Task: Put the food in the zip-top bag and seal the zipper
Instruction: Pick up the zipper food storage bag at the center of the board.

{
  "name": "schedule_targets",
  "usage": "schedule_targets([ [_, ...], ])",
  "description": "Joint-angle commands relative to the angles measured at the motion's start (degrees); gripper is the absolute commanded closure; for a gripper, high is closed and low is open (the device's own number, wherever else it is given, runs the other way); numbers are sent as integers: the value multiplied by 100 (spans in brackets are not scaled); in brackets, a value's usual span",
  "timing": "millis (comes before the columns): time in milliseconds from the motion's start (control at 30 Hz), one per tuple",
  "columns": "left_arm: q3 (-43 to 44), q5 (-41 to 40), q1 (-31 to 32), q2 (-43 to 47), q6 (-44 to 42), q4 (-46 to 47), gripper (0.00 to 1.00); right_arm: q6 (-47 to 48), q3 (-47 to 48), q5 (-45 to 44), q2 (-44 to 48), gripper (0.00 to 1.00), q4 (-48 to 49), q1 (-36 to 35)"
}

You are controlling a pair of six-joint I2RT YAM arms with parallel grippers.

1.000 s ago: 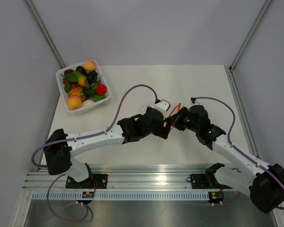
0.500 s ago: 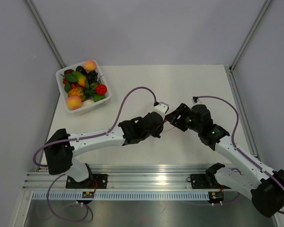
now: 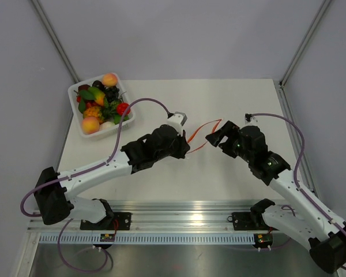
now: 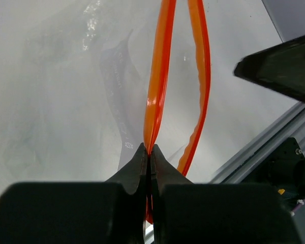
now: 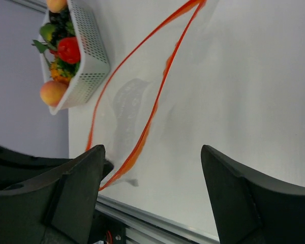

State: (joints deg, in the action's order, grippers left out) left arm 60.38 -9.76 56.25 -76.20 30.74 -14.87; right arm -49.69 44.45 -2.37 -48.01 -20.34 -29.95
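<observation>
The left gripper (image 4: 148, 151) was clamped shut on one lip of the zipper (image 4: 157, 86), pinching the red strip near its end. The other lip bowed away, so the zip-top bag (image 4: 112, 76) gaped at its mouth near the middle of the worktop (image 3: 219, 173). The right gripper (image 5: 152, 150) hung just beside the bag with its jaws spread wide, holding nothing. The food (image 3: 98, 107) sat piled in the white tray (image 3: 111, 129) at the far left, well apart from the bag.

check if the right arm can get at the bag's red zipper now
Probably yes: the right claw is open and empty, and the zipper lies just ahead of it, nothing between.
</observation>
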Motion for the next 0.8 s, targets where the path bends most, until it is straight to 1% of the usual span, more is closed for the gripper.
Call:
schedule_targets([
  [0, 79, 264, 18, 150, 134, 257, 100, -14, -147, 8, -453, 16, 266, -45],
  [133, -8, 247, 18, 229, 143, 248, 100, 21, -77, 131, -788, 16, 565, -37],
  [200, -44, 229, 9, 264, 143, 266, 100, -5, -103, 141, -937, 17, 662, -37],
  [233, -53, 211, 18, 307, 143, 266, 100, -23, -112, 123, -991, 19, 689, -45],
  [300, -70, 194, 18, 343, 151, 266, 100, -49, -138, 79, -1148, 29, 750, -37],
  [333, -70, 185, 18, 378, 151, 248, 100, -58, -155, 53, -1210, 35, 846, -37],
  [367, -88, 185, 18, 404, 151, 257, 100, -32, -164, -8, -1315, 53, 891, -37],
  [433, -88, 124, 18, 492, 134, 222, 100, 117, 10, -236, -1430, 76, 822, -37],
  [467, -79, 80, -17, 519, 116, 126, 100, 318, 116, -516, -1526, 95, 725, -37],
  [500, -88, -16, -87, 597, 90, 12, 100, 433, 413, -797, -1571, 100, 420, -45],
  [600, -210, -218, -202, 747, 2, -129, 100, 986, 871, -862, -1545, 100, 92, -37],
  [667, -211, -333, -211, 835, -59, -235, 100, 1363, 1389, -913, -1553, 100, -153, -89],
  [700, -141, -334, -211, 818, -86, -270, 98, 1470, 1618, -1001, -1615, 100, -320, -176],
  [733, -97, -334, -211, 800, -86, -314, 93, 1584, 1872, -1063, -1693, 100, -687, -221],
  [767, -62, -290, -211, 791, -95, -332, 86, 1672, 2327, -1151, -1781, 100, -856, -291],
])
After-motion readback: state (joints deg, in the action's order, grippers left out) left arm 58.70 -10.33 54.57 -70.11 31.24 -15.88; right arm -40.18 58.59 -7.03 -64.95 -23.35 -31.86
